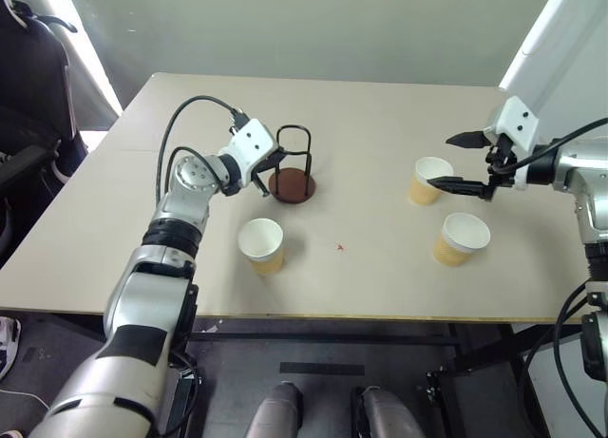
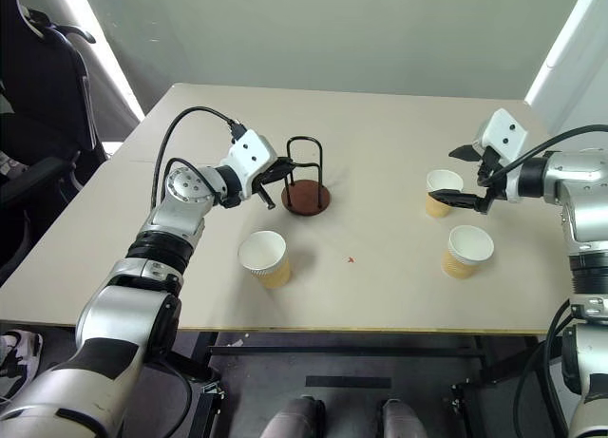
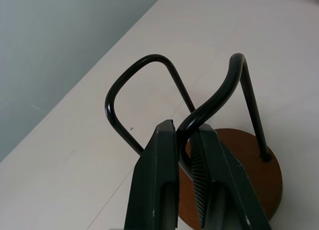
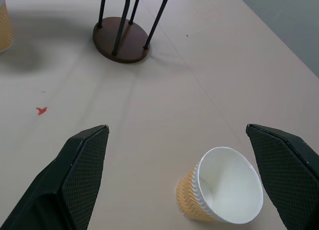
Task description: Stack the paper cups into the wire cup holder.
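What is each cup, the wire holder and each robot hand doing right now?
Wire holder: upright, empty, one loop pinched.
Left gripper: shut on a wire loop.
Right gripper: open, holding nothing.
Cup near left arm: upright, empty.
Two cups on right: upright, empty.

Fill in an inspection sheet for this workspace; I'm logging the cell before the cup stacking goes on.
Surface: beige table, with a small red mark.
Job's things: three cups upright on the table, none stacked: near cup, far right cup, near right cup. Holder upright, empty.
Clutter: nothing seen.
Grippers: left gripper has its jaws shut on a holder wire; right gripper open, jaws well above the table, holding nothing.
Cables: black cable looping over the left arm.
Surroundings: grey wall behind the table.
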